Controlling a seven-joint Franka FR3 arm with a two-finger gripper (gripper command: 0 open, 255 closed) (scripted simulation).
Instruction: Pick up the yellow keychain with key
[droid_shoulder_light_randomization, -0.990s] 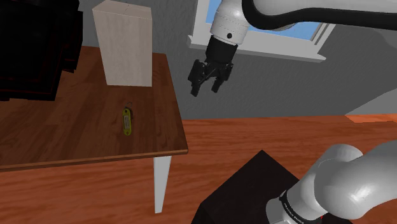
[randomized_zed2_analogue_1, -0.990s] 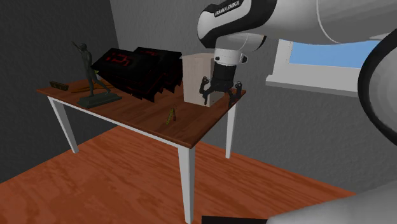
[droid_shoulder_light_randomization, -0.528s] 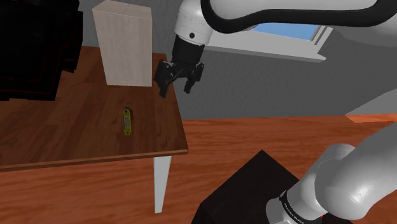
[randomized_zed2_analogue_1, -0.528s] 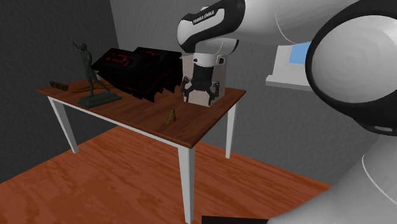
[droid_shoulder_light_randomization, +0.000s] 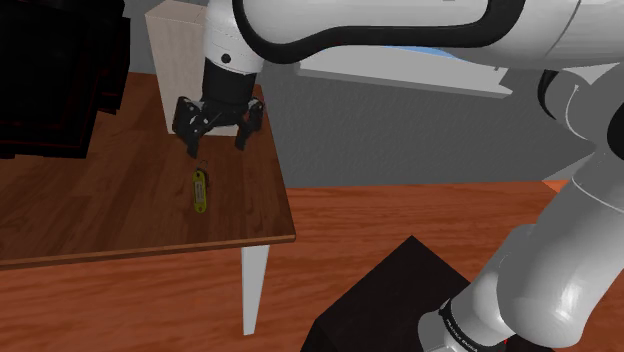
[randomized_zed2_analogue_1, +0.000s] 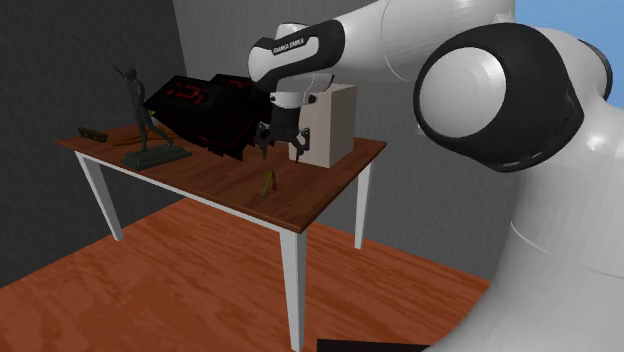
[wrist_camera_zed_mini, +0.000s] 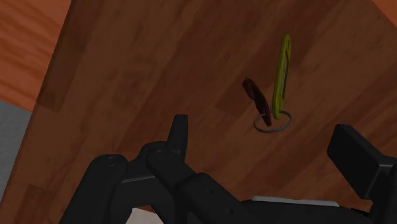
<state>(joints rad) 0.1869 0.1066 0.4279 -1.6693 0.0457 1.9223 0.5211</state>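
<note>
Grey walls and an orange wood floor surround a brown wooden counter (droid_shoulder_light_randomization: 100, 210) on white legs, with a window (droid_shoulder_light_randomization: 400, 72) beyond it.

The keychain (droid_shoulder_light_randomization: 200, 190) stands propped up on bare wood, near the counter's edge on the shoulder view's right. Open wood lies all around it, out to the front edge. The hand (droid_shoulder_light_randomization: 216, 143) hangs over the counter just behind the keychain, apart from it. Its fingers are spread wide with nothing between them. A pale box (droid_shoulder_light_randomization: 185, 70) stands close behind the hand, and a black stack (droid_shoulder_light_randomization: 50, 80) sits further toward the shoulder view's left.

The arm covers part of the box, and the picture's edge cuts off the stack. In the second exterior view the hand (randomized_zed2_analogue_1: 281, 148) is between the box (randomized_zed2_analogue_1: 335, 125) and the keychain (randomized_zed2_analogue_1: 267, 183). A dark figurine (randomized_zed2_analogue_1: 140, 110) stands at the counter's (randomized_zed2_analogue_1: 310, 195) far end. The red marks on the stack (randomized_zed2_analogue_1: 215, 110) cannot be read. The robot's black stand (droid_shoulder_light_randomization: 390, 300) sits on the floor.

In the wrist view the keychain (wrist_camera_zed_mini: 282, 73) lies just beyond the fingertips of the hand (wrist_camera_zed_mini: 261, 127), nearer one finger. It is a slim yellow tag with a pale strip down its middle and a thin metal ring (wrist_camera_zed_mini: 272, 122) at one end. A dark reddish key (wrist_camera_zed_mini: 257, 102) angles off the ring.
</note>
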